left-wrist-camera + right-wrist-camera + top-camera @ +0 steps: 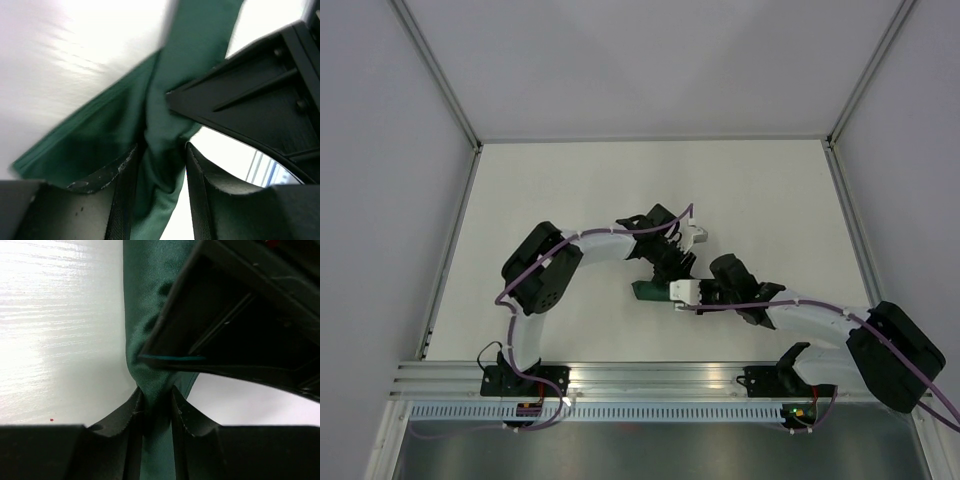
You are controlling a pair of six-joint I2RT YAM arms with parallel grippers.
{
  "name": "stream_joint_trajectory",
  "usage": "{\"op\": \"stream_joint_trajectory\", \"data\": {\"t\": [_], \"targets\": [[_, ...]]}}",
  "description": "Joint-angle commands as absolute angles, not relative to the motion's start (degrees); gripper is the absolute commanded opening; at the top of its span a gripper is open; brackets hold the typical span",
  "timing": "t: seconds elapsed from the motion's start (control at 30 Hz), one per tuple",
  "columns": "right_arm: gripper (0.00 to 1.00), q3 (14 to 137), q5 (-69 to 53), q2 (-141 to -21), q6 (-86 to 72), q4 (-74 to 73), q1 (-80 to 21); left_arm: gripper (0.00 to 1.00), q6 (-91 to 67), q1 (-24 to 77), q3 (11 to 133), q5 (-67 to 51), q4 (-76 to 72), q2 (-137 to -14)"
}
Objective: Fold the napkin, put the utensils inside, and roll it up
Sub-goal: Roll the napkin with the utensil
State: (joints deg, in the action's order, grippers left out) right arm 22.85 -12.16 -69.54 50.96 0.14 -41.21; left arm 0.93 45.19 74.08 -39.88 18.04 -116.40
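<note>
**Green cloth bunched between two claws at mid-desk**

Green fabric fills both wrist views: the napkin [145,300] is no flat square but a narrow, twisted bundle lying near the middle of the white desk [570,180]. From above, only a small dark green scrap shows between the two arms, so the cloth looks compact already. That suggests the folding is done and the rolling is under way or nearly over, though the bundle looks creased and loose, not like a tidy roll. The fork is not visible in any view. It may be wrapped inside, but the pictures do not settle that, so the "utensils inside" step cannot be confirmed. Left to do, as a judgement: tighten or finish the roll, then let go.

Both arms reach inward and meet over the cloth, elbows bowed outward. The left arm comes in from the left and the right from the near right, wrists angled down, and each arm's black claw crowds the other's wrist view.

The right claw [155,392] is narrow and pinches a gathered fold of the napkin between its pads. The left claw [162,150] stands about half wide with cloth running between its fingers. Whether it grips or only straddles the fabric cannot be told.
</note>
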Motion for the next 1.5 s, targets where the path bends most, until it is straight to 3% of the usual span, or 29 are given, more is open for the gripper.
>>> {"op": "stream_joint_trajectory", "data": {"t": [0.0,0.47,0.8,0.97,1.2,1.47], "targets": [[0.25,25.65,-13.01,-72.06,49.92,-7.37,-41.40,0.47,-2.54,43.60,74.01,-31.49,17.23,-109.97],[0.23,41.02,-24.69,-84.54,52.46,-26.69,-34.28,0.48,-10.02,39.99,59.61,-6.52,3.88,-90.20],[0.23,59.47,-34.71,-105.26,59.59,-46.22,-25.15,0.47,-10.02,41.48,41.67,-1.77,-11.24,-76.13],[0.23,69.76,-38.66,-114.59,62.93,-56.92,-23.03,0.52,-4.33,47.97,33.33,4.55,-20.55,-71.81],[0.23,80.50,-42.71,-126.38,66.97,-67.49,-20.04,0.55,8.95,62.03,34.45,14.85,-24.35,-76.54],[0.23,83.67,-42.72,-129.20,66.62,-69.43,-19.51,0.56,22.14,66.09,38.41,15.20,-27.68,-88.05]]}}
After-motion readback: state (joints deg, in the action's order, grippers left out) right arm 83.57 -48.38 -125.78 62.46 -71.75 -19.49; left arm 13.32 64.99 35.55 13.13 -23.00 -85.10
